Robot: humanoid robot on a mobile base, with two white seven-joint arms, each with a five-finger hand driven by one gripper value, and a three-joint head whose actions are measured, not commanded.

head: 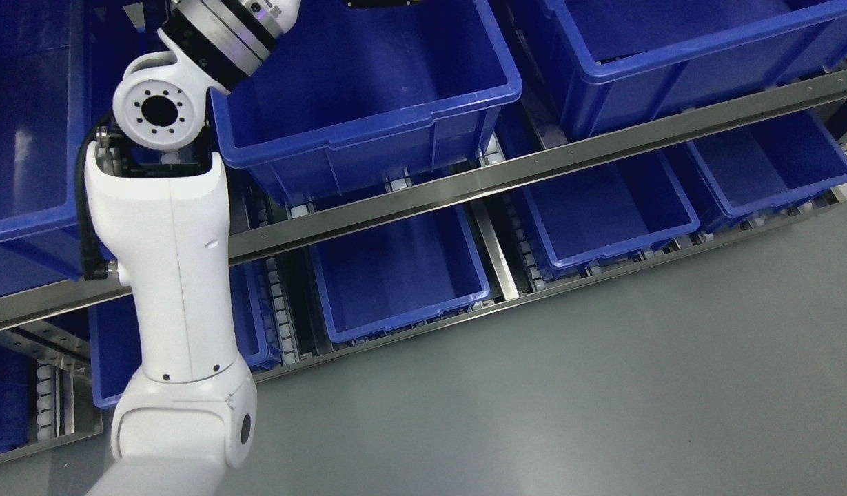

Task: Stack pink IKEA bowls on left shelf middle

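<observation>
White left arm rises from lower left past blue bins; its hand is out of frame, grip unknowable.

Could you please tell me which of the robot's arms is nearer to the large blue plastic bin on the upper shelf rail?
Left. The left arm rises beside the large blue plastic bin, its wrist passing the bin's left rim and out of frame. The right arm is not visible.
</observation>
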